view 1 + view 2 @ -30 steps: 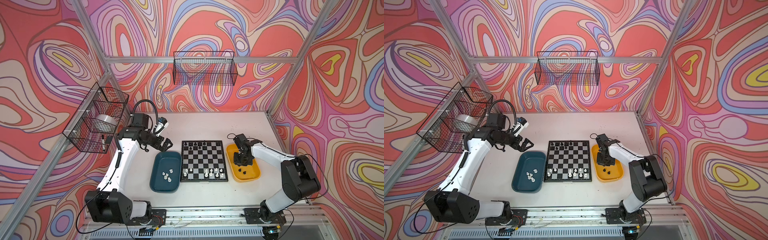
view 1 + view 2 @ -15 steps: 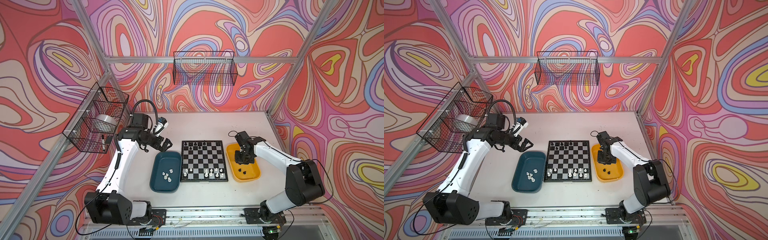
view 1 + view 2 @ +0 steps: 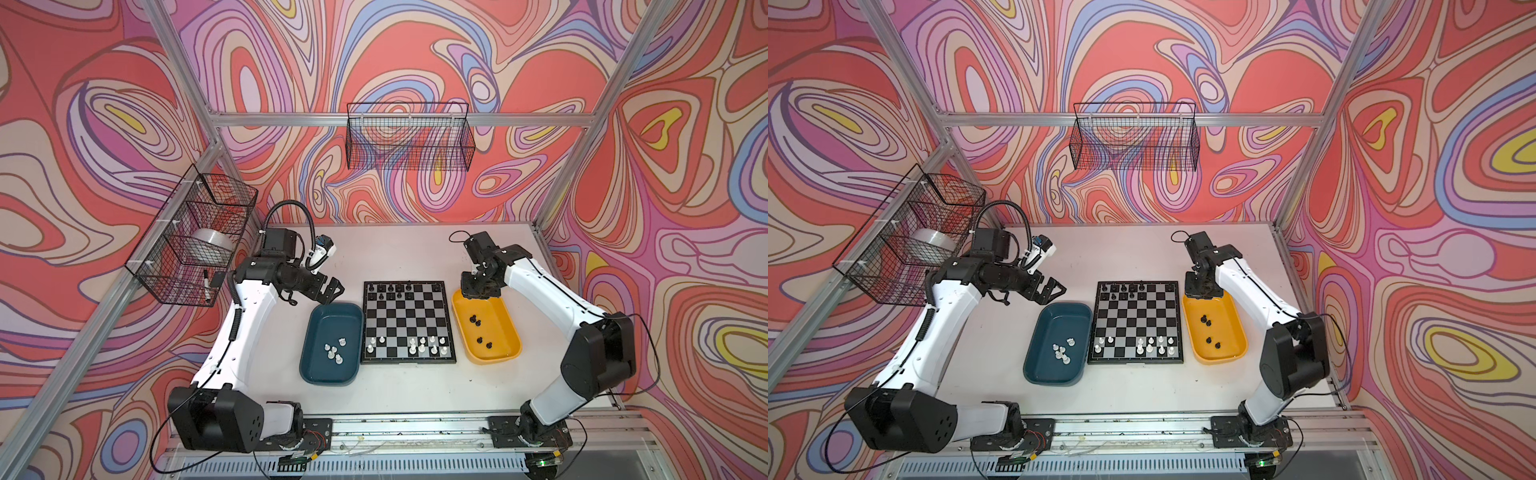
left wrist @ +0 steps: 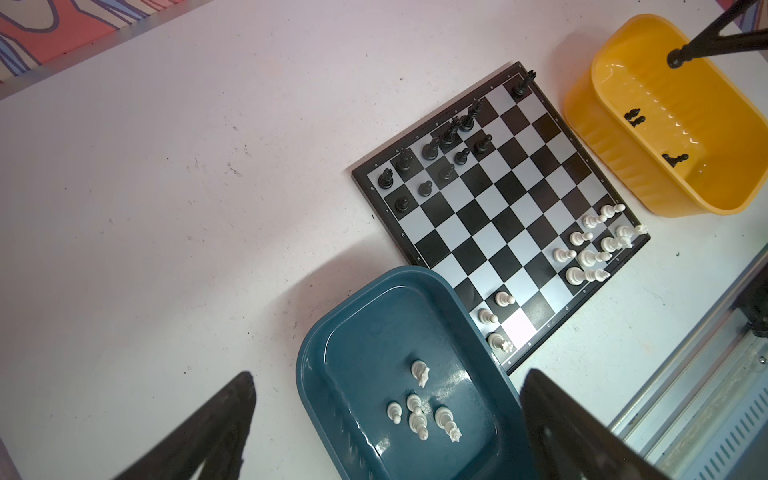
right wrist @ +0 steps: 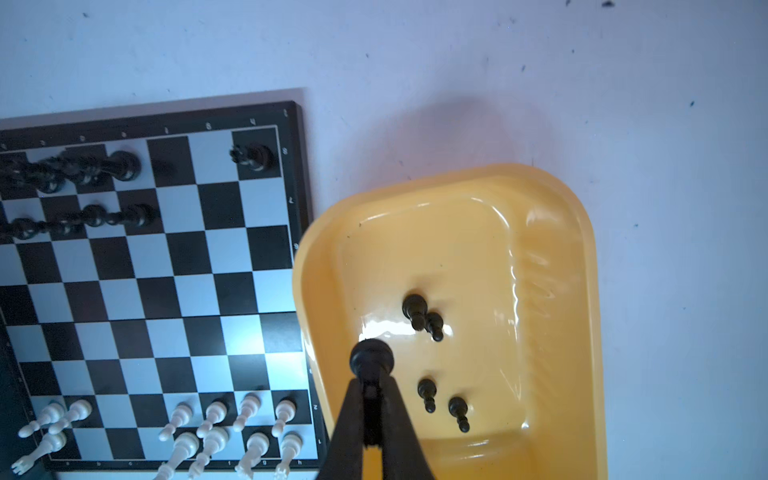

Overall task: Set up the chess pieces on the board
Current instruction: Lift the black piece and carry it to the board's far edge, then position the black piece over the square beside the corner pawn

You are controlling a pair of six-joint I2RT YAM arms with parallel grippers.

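The board (image 3: 405,324) (image 3: 1136,320) lies mid-table, black chess pieces (image 3: 390,289) on its far rows and white ones (image 3: 419,345) on its near rows. Several white pieces (image 3: 333,352) (image 4: 419,411) lie in the teal tray (image 3: 332,311). Several black pieces (image 3: 478,328) (image 5: 424,316) lie in the yellow tray (image 3: 503,316). My right gripper (image 3: 478,291) (image 5: 371,376) hangs over the yellow tray's far end, shut on a black chess piece (image 5: 371,359). My left gripper (image 3: 332,289) (image 4: 386,376) hovers open and empty above the teal tray's far end.
A wire basket (image 3: 191,241) on the left wall holds a tape roll (image 3: 210,245) and a marker. Another wire basket (image 3: 409,137) hangs on the back wall. An aluminium rail (image 3: 415,428) runs along the table's front edge.
My right gripper has risen out of the yellow tray and drifted toward its far end, carrying a black piece. The left arm has not moved.
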